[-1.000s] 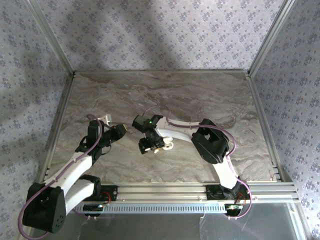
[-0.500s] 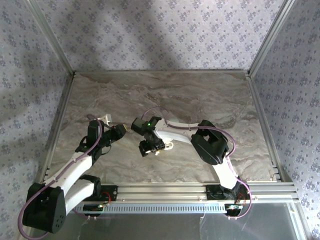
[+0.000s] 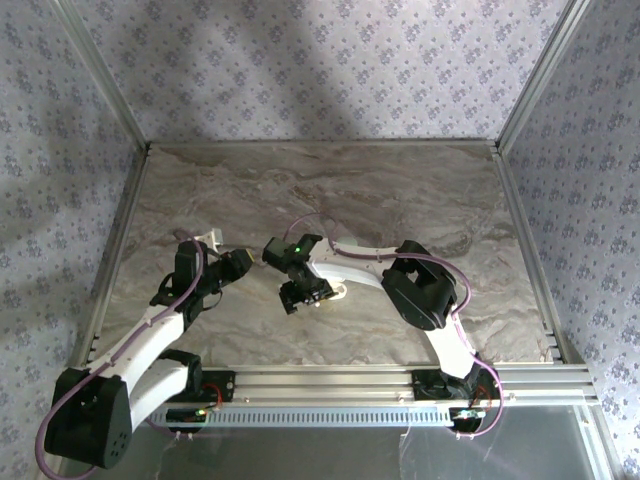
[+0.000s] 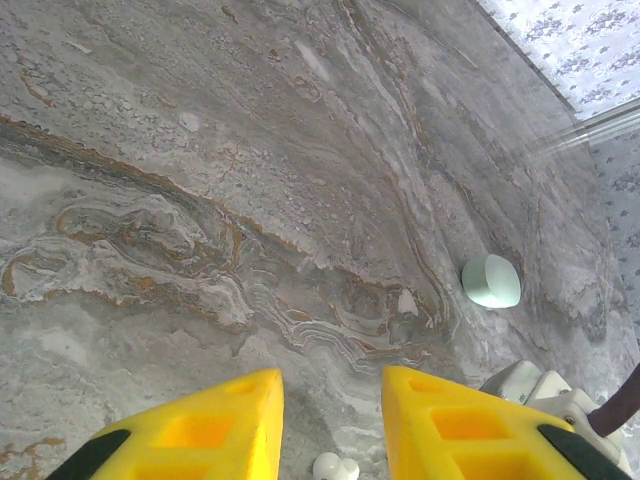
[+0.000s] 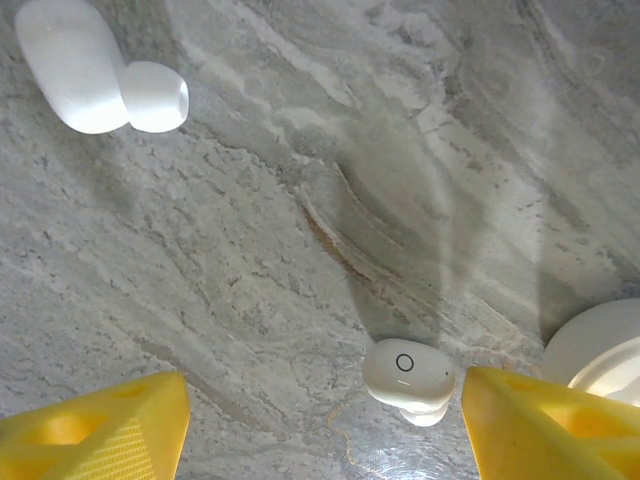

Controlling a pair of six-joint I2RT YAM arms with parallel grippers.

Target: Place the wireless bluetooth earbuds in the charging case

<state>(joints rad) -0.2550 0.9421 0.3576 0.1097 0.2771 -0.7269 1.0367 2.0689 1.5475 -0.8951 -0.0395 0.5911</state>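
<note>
One earbud (image 5: 405, 378) is lying on the desk (image 5: 300, 230) in the right wrist view, at about 5 o'clock from the middle of the picture. Its round marked face is looking up and its small tip is pointing toward 6 o'clock. It is sitting between the right fingers (image 5: 520, 410), nearer to the one at 3 o'clock than to the one at 9 o'clock. These fingers are standing wide apart and are gripping nothing.

A white case (image 5: 605, 345) is showing at 3 o'clock of this earbud, near it but not touching. The picture edge is cutting it, so I cannot tell how it is lying. A second earbud (image 5: 95, 65) is resting at 10 o'clock, well apart from the first.

The left fingers (image 4: 450, 415) are only partly open and empty over bare desk. A mint oval piece (image 4: 491, 281) is lying at 2 o'clock from them, well apart.

In my judgement the step in hand is picking up the near earbud. To do it well, the right arm is needing a small shift toward 3 o'clock, so the earbud is coming to the middle between the fingers. Then it should descend straight and close slowly on the wide body, not on the tip. The piece is looking small and smooth, so a fast squeeze is risking to shoot it away. The 3 o'clock finger should not be pushing the case.
</note>
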